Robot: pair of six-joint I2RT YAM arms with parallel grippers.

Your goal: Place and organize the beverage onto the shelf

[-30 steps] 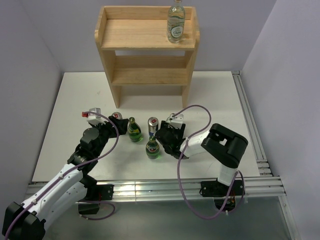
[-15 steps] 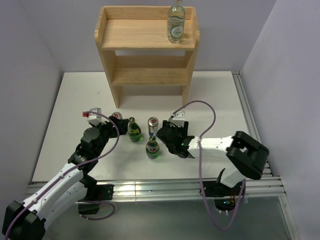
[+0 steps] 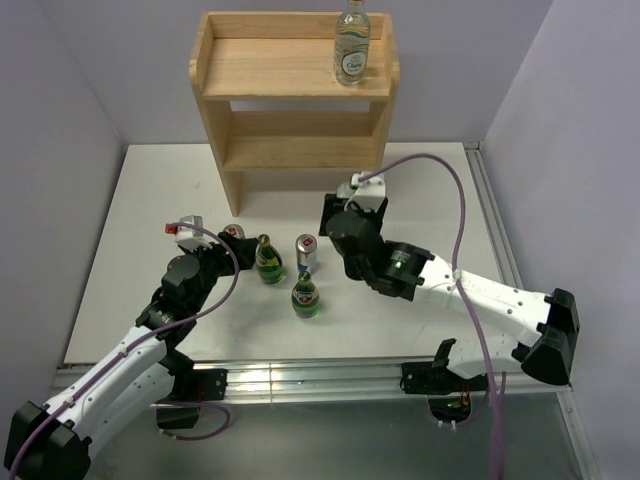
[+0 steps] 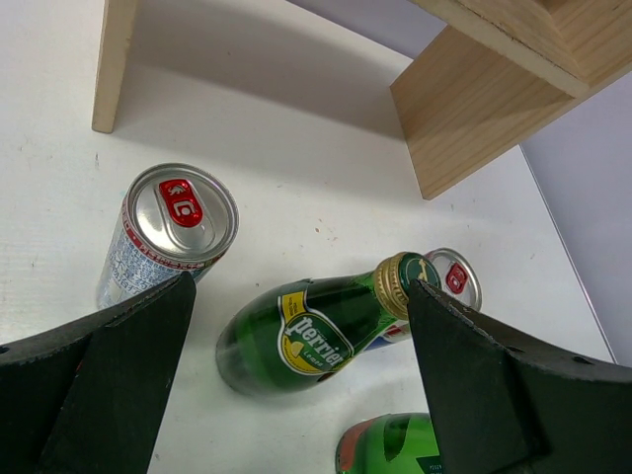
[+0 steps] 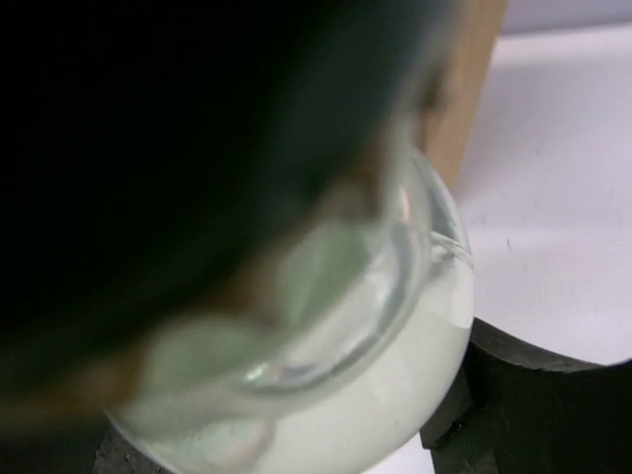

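One water bottle [image 3: 351,45] stands near the right front corner of the shelf's [image 3: 205,60] top board. Cans [image 3: 306,252] and green bottles [image 3: 306,297] sit mid-tabletop [image 3: 430,200], with the left pincer [image 3: 245,250] beside them and the right pincer [image 3: 338,222] near the shelf's front right foot.

In the left wrist view, the left pincer's fingers [image 4: 109,395] are spread wide, with a can [image 4: 168,232] and a green bottle [image 4: 306,336] ahead.

In the right wrist view, a blurred clear bottle [image 5: 375,375] fills the frame, apparently pinched by the right pincer. It should be raised above the rim, kept upright and set beside its twin.
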